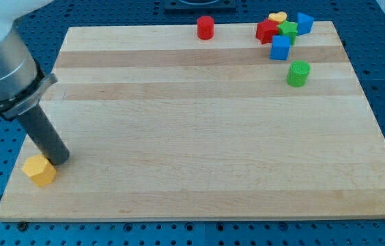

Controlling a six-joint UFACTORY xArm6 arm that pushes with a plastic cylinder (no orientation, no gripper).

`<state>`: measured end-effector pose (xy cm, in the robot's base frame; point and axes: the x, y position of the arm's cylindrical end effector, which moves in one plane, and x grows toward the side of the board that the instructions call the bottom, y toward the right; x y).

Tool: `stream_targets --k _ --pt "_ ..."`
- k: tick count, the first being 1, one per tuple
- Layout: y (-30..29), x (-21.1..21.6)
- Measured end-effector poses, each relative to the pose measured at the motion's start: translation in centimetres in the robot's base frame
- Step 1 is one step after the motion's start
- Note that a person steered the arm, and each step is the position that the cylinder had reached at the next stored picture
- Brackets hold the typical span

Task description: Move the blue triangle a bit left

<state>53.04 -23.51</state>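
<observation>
The blue triangle (pixel 305 22) sits at the view's top right corner of the wooden board (pixel 199 137), at the right end of a cluster. Touching or close beside it are a yellow heart (pixel 278 16), a red star-like block (pixel 267 31), a green block (pixel 288 30) and a blue cube (pixel 280 48). My tip (pixel 61 161) is far away at the view's lower left, right next to a yellow hexagonal block (pixel 39 171), which lies just below and left of it.
A green cylinder (pixel 298 73) stands alone below the cluster. A red cylinder (pixel 205 27) stands at the board's top edge, left of the cluster. The arm's grey body (pixel 1 61) fills the view's upper left. Blue perforated table surrounds the board.
</observation>
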Motion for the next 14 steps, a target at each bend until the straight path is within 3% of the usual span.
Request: stream_targets --k 3,4,6,8,10,11,12,14 --pt "-0.7 2.9" --pt "4.0 1.6" --pt "24.8 0.3" --pt "41.9 -2.1" --pt "51.8 -14.2" --pt "51.0 -23.1" --pt "49.3 -29.3" --pt "47.2 -33.1"
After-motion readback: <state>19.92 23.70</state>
